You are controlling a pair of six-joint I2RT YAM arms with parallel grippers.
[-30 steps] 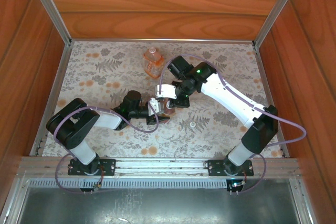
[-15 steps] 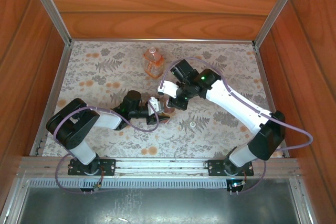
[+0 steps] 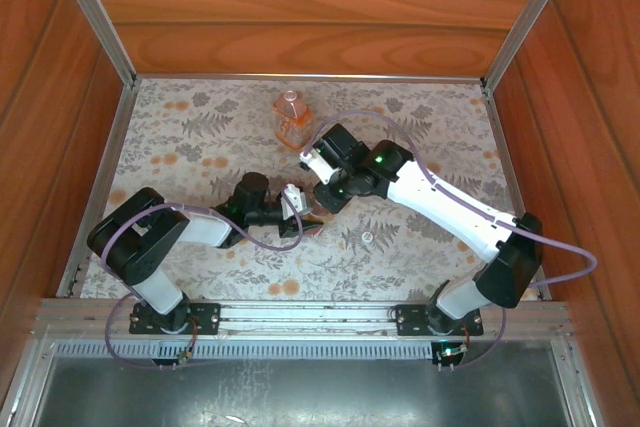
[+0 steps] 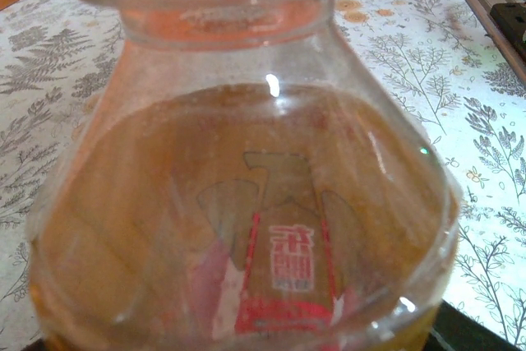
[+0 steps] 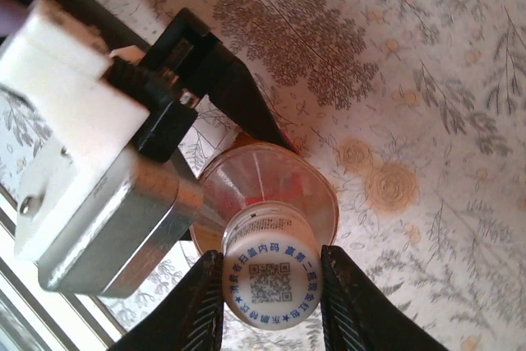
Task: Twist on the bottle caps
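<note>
The task looks roughly half begun. The right gripper (image 5: 271,257) has its two black fingers pressed against opposite sides of a white round plastic screw cap (image 5: 271,281), its smooth flat top printed with a QR code and blue lettering. That cap sits on the neck of a slim round bottle of clear plastic (image 4: 246,228), directly beneath the right gripper. The bottle has glossy, sloping shoulders, holds amber liquid, and shows a red-and-white label through its wall. The left gripper (image 3: 303,209) is clamped on the bottle's body to steady it. How far the cap is threaded down cannot be told. A wide squarish clear bottle (image 3: 292,119) with orange liquid stands well beyond the right gripper toward the back wall. A small whitish cap (image 3: 368,237) lies loose on the matte floral-printed table covering (image 3: 200,137), near the right gripper on the side toward the arm bases. Judging by this, the second bottle has yet to be capped.
</note>
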